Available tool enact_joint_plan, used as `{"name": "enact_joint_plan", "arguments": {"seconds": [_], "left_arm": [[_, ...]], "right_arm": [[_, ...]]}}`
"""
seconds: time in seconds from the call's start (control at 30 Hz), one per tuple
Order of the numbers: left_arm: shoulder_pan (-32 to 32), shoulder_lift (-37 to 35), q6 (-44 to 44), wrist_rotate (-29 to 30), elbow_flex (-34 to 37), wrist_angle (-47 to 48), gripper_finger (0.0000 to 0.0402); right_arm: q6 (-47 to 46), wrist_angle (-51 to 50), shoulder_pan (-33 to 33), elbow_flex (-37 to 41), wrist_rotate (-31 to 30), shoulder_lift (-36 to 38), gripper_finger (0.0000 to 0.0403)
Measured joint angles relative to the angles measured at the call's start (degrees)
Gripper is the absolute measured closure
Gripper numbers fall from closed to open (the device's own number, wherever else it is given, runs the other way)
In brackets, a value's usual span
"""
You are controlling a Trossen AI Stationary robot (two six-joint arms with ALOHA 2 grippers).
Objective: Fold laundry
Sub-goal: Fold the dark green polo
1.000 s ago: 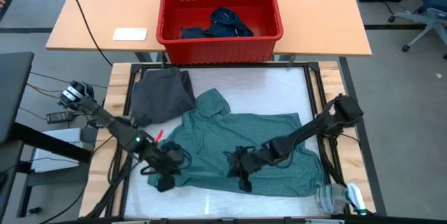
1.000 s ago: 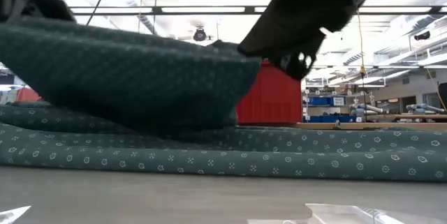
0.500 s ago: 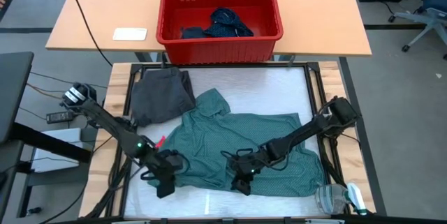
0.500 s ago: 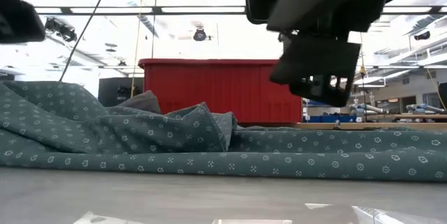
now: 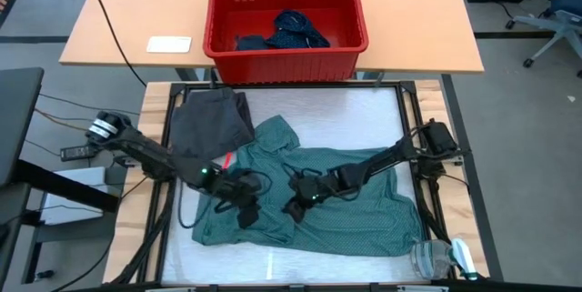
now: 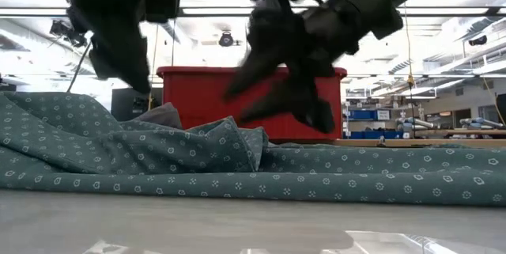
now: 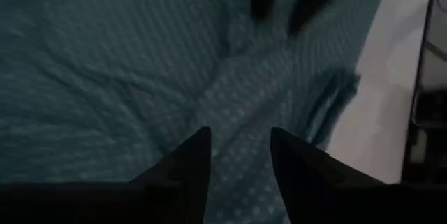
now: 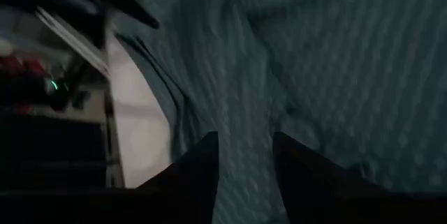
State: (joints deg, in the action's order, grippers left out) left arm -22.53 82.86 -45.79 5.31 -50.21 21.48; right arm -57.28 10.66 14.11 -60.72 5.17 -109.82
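The green shirt (image 5: 314, 196) lies spread on our white tabltop's mat, wrinkled, its long side running from left to right across the tabletop (image 5: 327, 110). A sleeve points up toward the red basket (image 5: 287, 25) at the far side. A grey piece (image 5: 212, 121) lies just beside it, at the far left corner, touching the shirt. More dark clothes (image 5: 291, 33) sit inside the basket. Our left pincer (image 5: 244, 208) hangs over the shirt's left part, fingers apart, holding nothing. Our right pincer (image 5: 296, 203) hangs over the middle of the shirt, fingers apart too, and empty. The two pincers are near each other.
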Motion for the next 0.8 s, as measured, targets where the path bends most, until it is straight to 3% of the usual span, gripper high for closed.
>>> {"name": "enact_joint_plan", "arguments": {"seconds": [0.13,0.27,0.43,0.8], "left_arm": [[-0.5,3.6,-0.5,-3.5,0.0,3.2,0.0249],[-0.7,4.1,-2.0,-3.5,0.0,12.2,0.0249],[0.3,2.0,-3.1,-2.8,0.0,20.3,0.0249],[-2.0,-8.4,-5.6,0.5,-0.4,14.9,0.0249]], "right_arm": [[-0.2,-5.2,0.4,0.1,1.1,-1.0,0.0277],[-2.9,-13.5,0.5,-0.1,-3.9,-0.9,0.0288],[-2.7,-12.9,0.3,0.0,-5.6,-0.5,0.0291],[-5.0,-14.9,-0.3,0.1,-7.8,0.3,0.0292]]}}
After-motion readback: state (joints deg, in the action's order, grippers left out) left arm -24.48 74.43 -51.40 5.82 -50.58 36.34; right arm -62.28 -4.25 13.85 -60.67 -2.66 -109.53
